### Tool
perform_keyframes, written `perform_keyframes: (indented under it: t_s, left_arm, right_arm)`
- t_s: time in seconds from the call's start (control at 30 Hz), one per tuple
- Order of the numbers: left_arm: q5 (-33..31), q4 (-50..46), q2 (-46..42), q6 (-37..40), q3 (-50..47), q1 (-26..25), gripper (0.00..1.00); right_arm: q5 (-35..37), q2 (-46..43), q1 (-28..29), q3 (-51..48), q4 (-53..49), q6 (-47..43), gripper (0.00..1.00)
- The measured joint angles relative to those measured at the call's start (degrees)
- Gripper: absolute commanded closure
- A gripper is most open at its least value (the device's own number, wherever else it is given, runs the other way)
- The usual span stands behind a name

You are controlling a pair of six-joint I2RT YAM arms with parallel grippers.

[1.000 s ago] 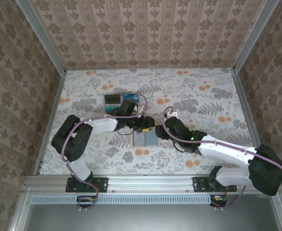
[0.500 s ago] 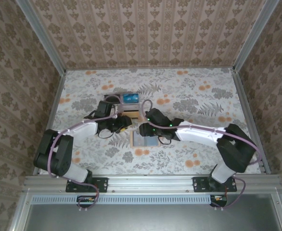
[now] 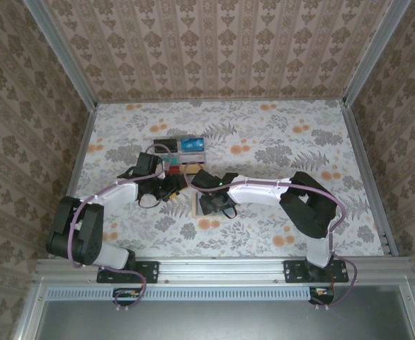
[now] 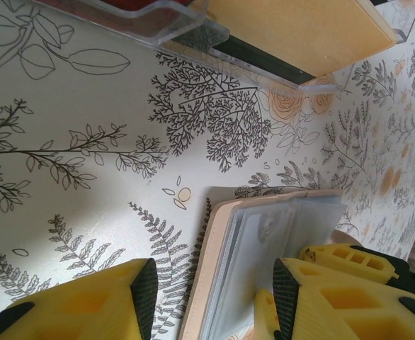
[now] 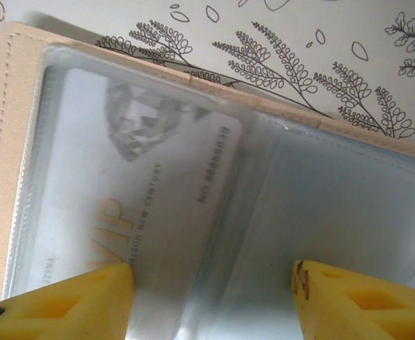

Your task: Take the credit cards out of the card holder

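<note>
The card holder (image 3: 200,207) lies open near the middle of the table, long axis left to right, so its grey card (image 5: 122,191) faces up under a clear sleeve, with the right gripper (image 5: 211,301) above it and the left gripper (image 4: 213,287) at its edge, both half open and empty, probably one to pull and one to steady.

The top camera looks down on the whole bench (image 3: 299,142); both wrist cameras sit close above the card holder (image 5: 193,177), shared by all.
</note>
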Motion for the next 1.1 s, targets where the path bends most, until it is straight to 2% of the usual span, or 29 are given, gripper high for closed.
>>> perform_keyframes:
  t_s: [0.1, 0.23, 0.57, 1.1]
  left_arm:
    - [1.1, 0.1, 0.0, 0.0, 0.0, -0.2, 0.54]
    - [2.5, 0.5, 0.5, 0.0, 0.1, -2.0, 0.58]
    - [4.5, 1.7, 7.8, 0.4, 3.9, -9.1, 0.61]
    - [2.4, 2.2, 12.4, 0.3, 7.1, -10.1, 0.6]
  right_arm:
    - [0.0, 0.2, 0.0, 0.0, -0.1, 0.2, 0.5]
    - [-0.6, 0.2, -0.3, -0.4, 0.6, 0.2, 0.54]
    - [-3.5, -2.8, -2.4, -5.4, 6.5, 0.2, 0.57]
    - [-3.7, -3.5, -2.6, -6.9, 8.6, -0.1, 0.59]
